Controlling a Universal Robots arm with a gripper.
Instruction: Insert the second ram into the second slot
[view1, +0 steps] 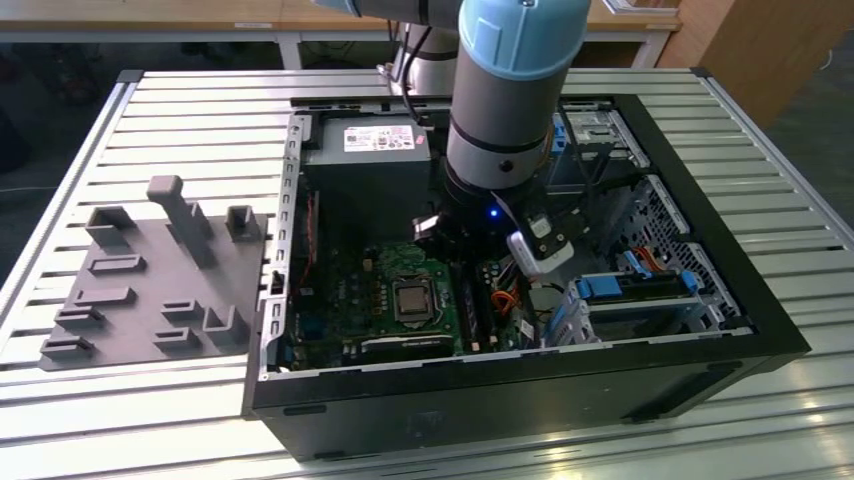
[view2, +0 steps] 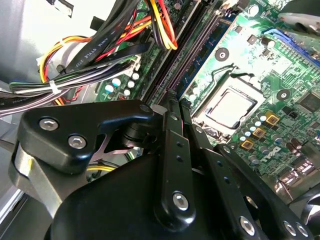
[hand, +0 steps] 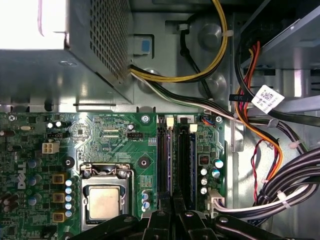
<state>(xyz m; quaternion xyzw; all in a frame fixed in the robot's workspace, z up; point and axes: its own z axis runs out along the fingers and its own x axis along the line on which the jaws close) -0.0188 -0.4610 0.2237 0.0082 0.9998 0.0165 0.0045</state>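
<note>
End effector (view2: 175, 102), fingers pressed together, is hovering right above the motherboard's (hand: 115, 145) RAM slots (hand: 172, 160), seemingly pinching nothing.

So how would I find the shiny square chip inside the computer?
Look into the open black computer case and find the green motherboard lying at its bottom. The chip sits in a metal frame on that board, beside the long black slots. It is the one plain, flat, silver square there; the parts around it are small and dark or coloured.
</note>
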